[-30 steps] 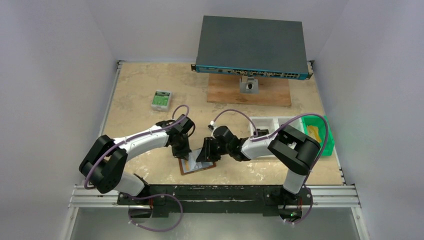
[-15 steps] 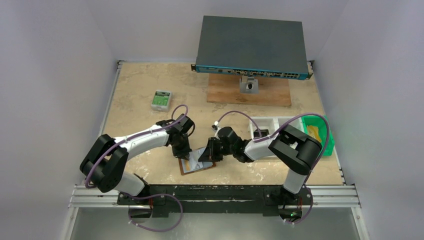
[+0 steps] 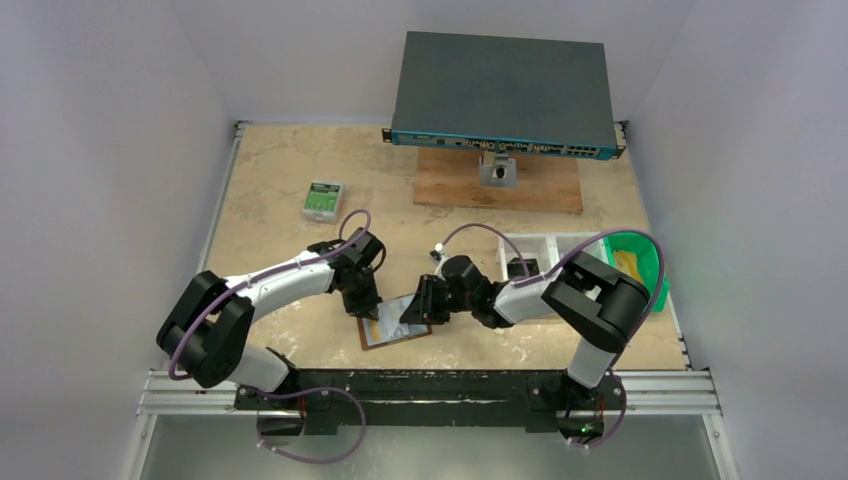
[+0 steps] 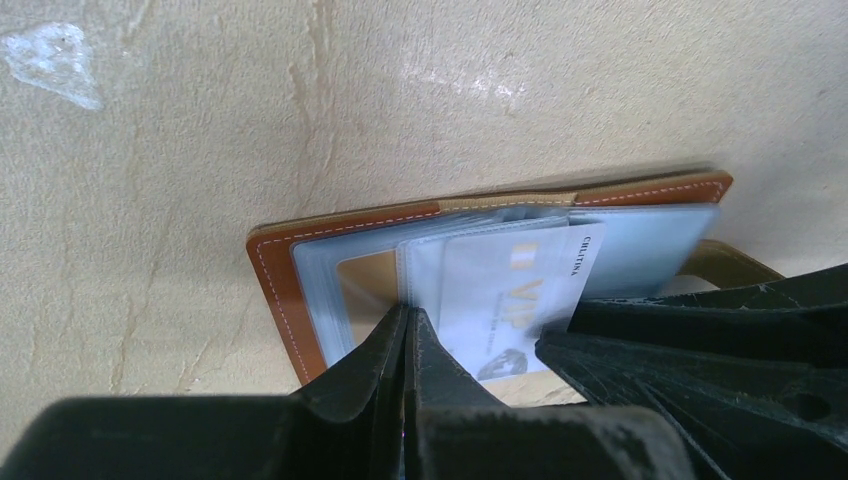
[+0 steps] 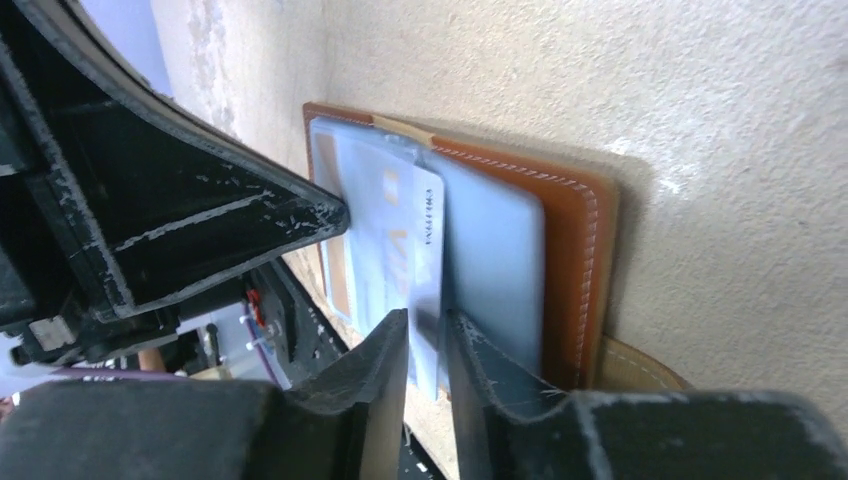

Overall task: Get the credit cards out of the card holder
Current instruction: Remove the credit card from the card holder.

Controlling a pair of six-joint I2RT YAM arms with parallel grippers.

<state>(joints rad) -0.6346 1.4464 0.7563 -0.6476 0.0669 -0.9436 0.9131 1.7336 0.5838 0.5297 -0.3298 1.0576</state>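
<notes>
Rests the left gripper (image 4: 407, 318), closed tight, on the clear plastic sleeve (image 4: 325, 285) of the stitched brown-leather card holder (image 4: 283, 290), spread flat on the mottled beige counter (image 4: 200, 120). Straddles the glossy white credit card (image 4: 520, 280) with the right gripper (image 5: 425, 325), slightly parted; cannot tell whether clamped.

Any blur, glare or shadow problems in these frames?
Left wrist: far edge of the card holder sharp, faint sheen on the table, card print readable. Right wrist: sharp on the card, its own fingers dark in the foreground, soft shadow beside the holder. Top external: even light, no glare.
</notes>
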